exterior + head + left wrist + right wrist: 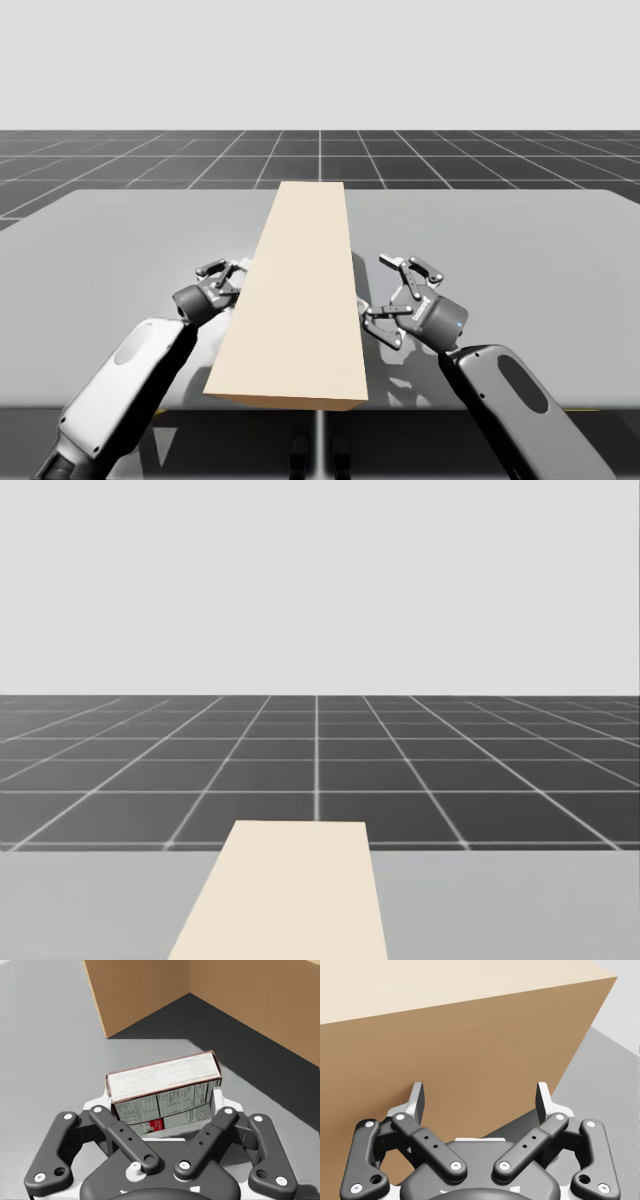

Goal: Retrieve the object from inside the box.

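The small printed carton (162, 1092) is outside the cardboard box (145, 990), at its 9 o'clock side over the tabletop (45, 1035), grasped by the left tool (161, 1107). The right tool (481, 1097), released, faces the 3 o'clock wall. Retrieval looks nearly done.

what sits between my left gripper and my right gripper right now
The long cardboard box lies between my left gripper and my right gripper, as the high view shows; the left one is shut on a small printed carton.

Tan box (300, 290) on grey table (120, 230)
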Robot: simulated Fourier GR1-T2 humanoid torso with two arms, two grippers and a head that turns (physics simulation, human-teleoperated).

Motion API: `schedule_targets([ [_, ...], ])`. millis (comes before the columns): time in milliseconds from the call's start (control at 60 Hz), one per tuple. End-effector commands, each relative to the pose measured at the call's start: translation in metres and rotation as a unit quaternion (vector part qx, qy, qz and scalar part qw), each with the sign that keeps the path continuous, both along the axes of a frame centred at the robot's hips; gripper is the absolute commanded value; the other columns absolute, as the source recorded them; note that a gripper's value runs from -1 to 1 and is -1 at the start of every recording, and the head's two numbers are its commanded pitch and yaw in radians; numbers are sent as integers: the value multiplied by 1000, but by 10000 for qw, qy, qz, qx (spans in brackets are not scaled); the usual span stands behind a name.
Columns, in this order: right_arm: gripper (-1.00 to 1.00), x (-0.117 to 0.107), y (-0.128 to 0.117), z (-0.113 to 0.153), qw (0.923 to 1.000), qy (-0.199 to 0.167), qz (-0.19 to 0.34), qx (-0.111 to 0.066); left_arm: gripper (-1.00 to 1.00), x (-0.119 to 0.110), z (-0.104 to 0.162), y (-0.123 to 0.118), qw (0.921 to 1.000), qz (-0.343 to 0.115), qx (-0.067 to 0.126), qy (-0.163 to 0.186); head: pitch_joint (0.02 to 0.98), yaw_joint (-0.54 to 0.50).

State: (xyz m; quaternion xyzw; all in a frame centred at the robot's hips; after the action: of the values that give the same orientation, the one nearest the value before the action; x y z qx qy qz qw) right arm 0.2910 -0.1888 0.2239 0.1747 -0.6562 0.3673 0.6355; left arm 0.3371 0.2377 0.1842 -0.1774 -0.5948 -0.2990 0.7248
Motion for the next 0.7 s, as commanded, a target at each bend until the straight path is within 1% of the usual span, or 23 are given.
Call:
schedule_targets([
  [17,-1000,1,-1,3,10000,-29,-49,56,1000,-22,26,34,9997,-59,82,-226,195,-7],
  [50,-1000,1,-2,3,10000,-39,-60,62,1000,-25,31,36,9996,-27,108,-276,194,-7],
  [133,-1000,3,-3,4,9998,-85,-139,130,1000,-38,62,41,9983,75,198,-549,192,-11],
  [167,-1000,4,-4,5,9997,-101,-157,155,1000,-39,70,41,9978,84,225,-611,191,-10],
  [183,-1000,4,-4,5,9996,-92,-212,172,1000,-42,80,41,9973,97,249,-679,190,-9],
  [217,-1000,4,-5,6,9995,-80,-237,192,1000,-43,87,40,9968,106,287,-735,191,-8],
  [233,-1000,6,-5,6,9993,-40,-294,243,1000,-43,97,39,9960,165,390,-782,191,-9],
  [250,-1000,6,-5,7,9991,-34,-330,259,1000,-43,101,39,9959,212,427,-771,190,-9],
  [267,-1000,7,-6,7,9987,-39,-416,287,1000,-42,107,38,9949,229,489,-858,189,-10],
  [317,-1000,8,-8,9,9982,-61,-466,363,1000,-39,124,36,9932,282,609,-950,187,-12],
  [333,-1000,8,-8,9,9982,-58,-449,390,1000,-38,131,35,9917,342,667,-1042,186,-13],
  [350,-1000,8,-8,10,9980,-66,-464,415,1000,-35,138,35,9907,333,679,-1133,186,-13],
  [367,-1000,9,-8,10,9980,-70,-474,411,1000,-34,142,35,9906,331,675,-1143,186,-13],
  [383,-1000,9,-9,10,9980,-99,-483,407,1000,-30,154,35,9893,394,695,-1220,184,-14],
  [400,-1000,9,-9,10,9980,-90,-479,410,1000,-29,158,36,9886,429,704,-1256,184,-14],
  [450,-1000,9,-9,11,9979,-87,-483,429,1000,-21,186,37,9866,473,606,-1442,185,-16],
  [467,-1000,9,-9,11,9979,-90,-481,427,1000,-20,190,37,9859,491,603,-1479,185,-16],
  [483,-1000,9,-9,11,9980,-86,-465,431,1000,-16,204,37,9836,564,605,-1602,186,-17],
  [533,-1000,9,-9,11,9980,-87,-458,434,1000,-12,226,36,9815,581,555,-1738,188,-18],
  [567,-1000,8,-9,11,9980,-90,-448,434,1000,-9,238,34,9791,629,577,-1848,189,-18],
  [617,-1000,8,-9,11,9980,-91,-448,436,1000,-7,258,31,9768,624,531,-1978,190,-18],
  [650,-1000,8,-9,11,9981,-102,-440,430,1000,-6,272,29,9730,687,568,-2128,189,-17],
  [700,-1000,8,-9,11,9980,-107,-433,437,1000,-6,289,27,9706,717,469,-2248,190,-19],
])
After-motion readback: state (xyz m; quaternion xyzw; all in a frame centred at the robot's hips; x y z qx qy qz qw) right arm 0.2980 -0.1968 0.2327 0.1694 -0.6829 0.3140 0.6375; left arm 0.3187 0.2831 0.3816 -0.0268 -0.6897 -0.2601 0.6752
